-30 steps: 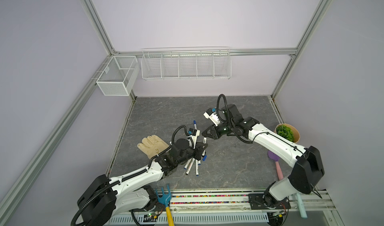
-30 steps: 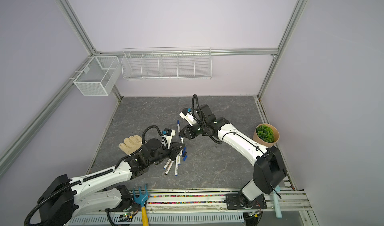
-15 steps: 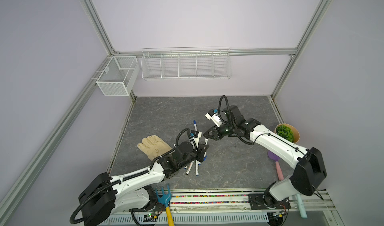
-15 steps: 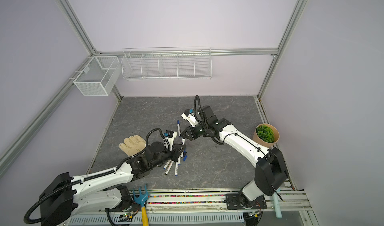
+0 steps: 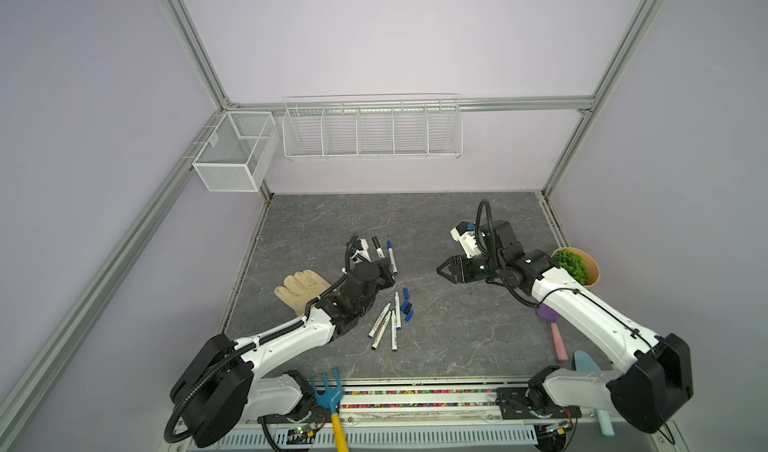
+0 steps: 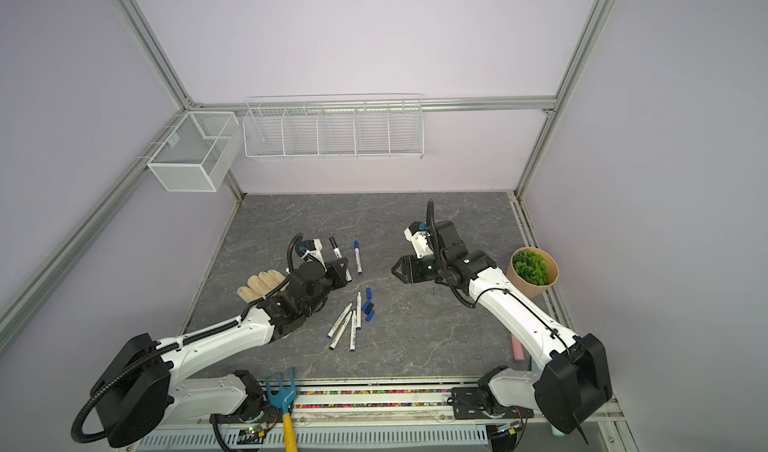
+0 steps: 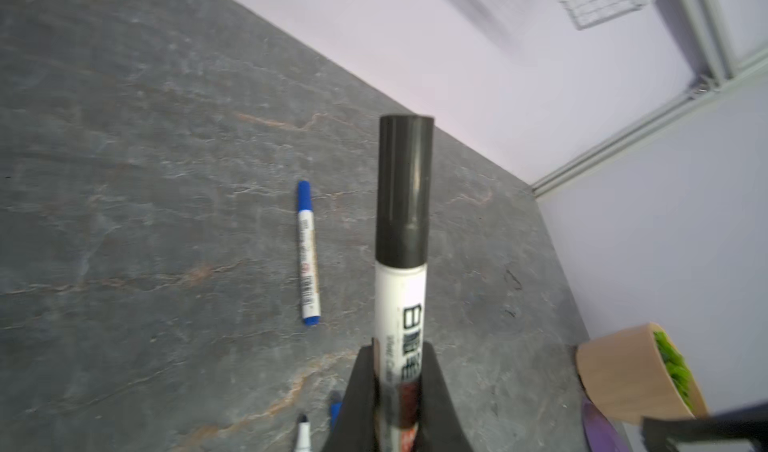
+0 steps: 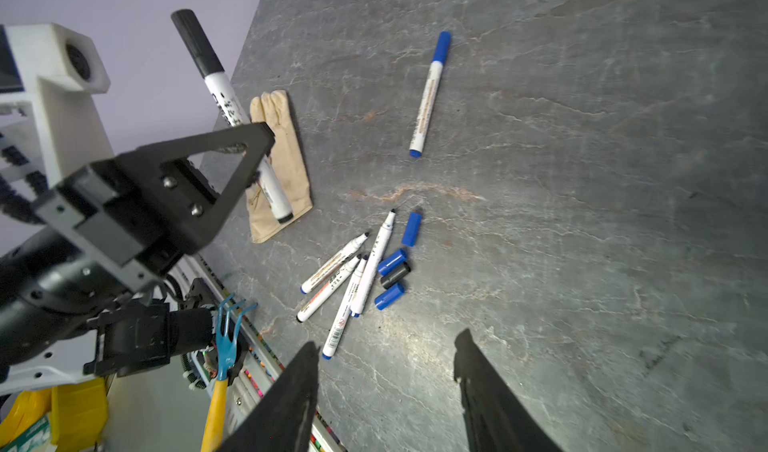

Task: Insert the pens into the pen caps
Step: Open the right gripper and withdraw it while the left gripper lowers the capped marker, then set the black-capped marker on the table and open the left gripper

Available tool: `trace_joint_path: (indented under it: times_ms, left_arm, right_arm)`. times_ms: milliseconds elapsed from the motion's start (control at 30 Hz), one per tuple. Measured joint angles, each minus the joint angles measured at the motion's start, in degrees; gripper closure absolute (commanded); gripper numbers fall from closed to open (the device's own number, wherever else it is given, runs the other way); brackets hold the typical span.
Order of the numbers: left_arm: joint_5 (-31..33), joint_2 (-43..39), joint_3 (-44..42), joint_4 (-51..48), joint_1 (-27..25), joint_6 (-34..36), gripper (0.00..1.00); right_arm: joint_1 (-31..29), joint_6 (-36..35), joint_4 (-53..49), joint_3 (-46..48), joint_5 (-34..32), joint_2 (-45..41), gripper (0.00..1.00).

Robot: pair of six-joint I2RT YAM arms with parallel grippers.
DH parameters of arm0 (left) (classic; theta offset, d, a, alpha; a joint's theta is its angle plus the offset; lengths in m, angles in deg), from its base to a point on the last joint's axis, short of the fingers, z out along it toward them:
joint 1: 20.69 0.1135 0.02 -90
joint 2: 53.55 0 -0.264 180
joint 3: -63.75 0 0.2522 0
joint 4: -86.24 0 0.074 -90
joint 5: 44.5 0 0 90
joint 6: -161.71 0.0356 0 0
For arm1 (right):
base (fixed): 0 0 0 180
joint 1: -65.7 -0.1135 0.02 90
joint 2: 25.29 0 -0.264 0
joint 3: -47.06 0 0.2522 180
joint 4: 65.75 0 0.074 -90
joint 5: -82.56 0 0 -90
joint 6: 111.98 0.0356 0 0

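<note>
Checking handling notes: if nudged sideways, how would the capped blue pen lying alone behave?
The capped blue pen looks round and slim, lying flat on the tabletop, so it would likely roll. Its straight plastic barrel suggests stiff and light.

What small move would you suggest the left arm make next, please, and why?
Probably lower the left hand and lay the held pen beside the blue-capped pen. Its black cap looks seated, so that pen seems done; the right hand is open and empty, and four uncapped pens and four loose caps lie on the table.
</note>
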Motion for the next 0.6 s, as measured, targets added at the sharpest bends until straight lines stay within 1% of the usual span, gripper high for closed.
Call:
trace_joint_path:
  times_ms: [100, 267, 400, 500, 600]
  left_arm:
    - [-2.4, 3.8, 3.0, -4.6, 3.6, 0.1, 1.0]
    - [-6.8, 14.1, 10.9, -11.3, 7.5, 1.5, 1.0]
    - [-8.2, 22.6, 18.7, -17.9, 8.3, 3.3, 0.99]
    - [-8.7, 28.5, 24.4, -22.3, 8.3, 5.0, 0.96]
    - [-8.7, 32.3, 27.9, -25.3, 8.3, 6.0, 0.9]
  right_arm:
    - [0.5, 1.0, -0.3, 0.4, -1.3, 1.0, 0.45]
    - [0.5, 1.4, -0.4, 0.4, -1.6, 1.5, 0.46]
    - [0.5, 1.3, -0.5, 0.4, -1.9, 1.5, 0.46]
    - [0.5, 1.3, -0.9, 0.4, -2.4, 1.5, 0.46]
    - [0.6, 1.3, -1.4, 0.4, -2.9, 1.3, 0.46]
